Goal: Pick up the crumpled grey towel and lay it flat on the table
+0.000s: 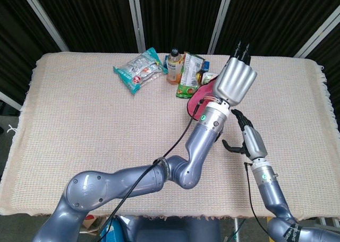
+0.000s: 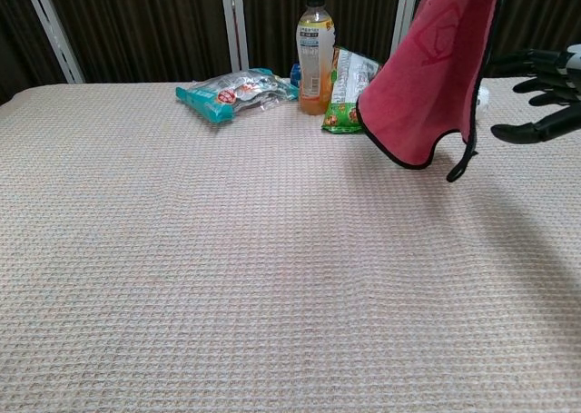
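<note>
- The towel [image 2: 436,77] was off the desk [image 2: 227,277], hanging in the air from the left robot hand [image 1: 235,81], which was raised high over the right half of the desk.
- The chest view showed mostly the towel's pink side with a dark edge binding; its lowest corner hung clear of the cloth-covered surface.
- The left robot hand held the towel by its top. Only the back of that hand showed in the head view, so how its fingers closed on the cloth could not be told.
- The right robot hand [image 2: 543,95] sat just beside the hanging edge, fingers spread and holding nothing, not touching the towel as far as the views showed.
- Judged progress: the pick-up was done; the laying out was not. The towel hung folded over itself rather than opened.
- What seemed left: getting a second corner caught, probably by the right robot hand, spreading the cloth, and lowering it flat.
- Near the far edge lay a teal packet [image 2: 231,93], a drink bottle [image 2: 315,54] and a green snack bag [image 2: 348,91], close enough to crowd the spot.
</note>
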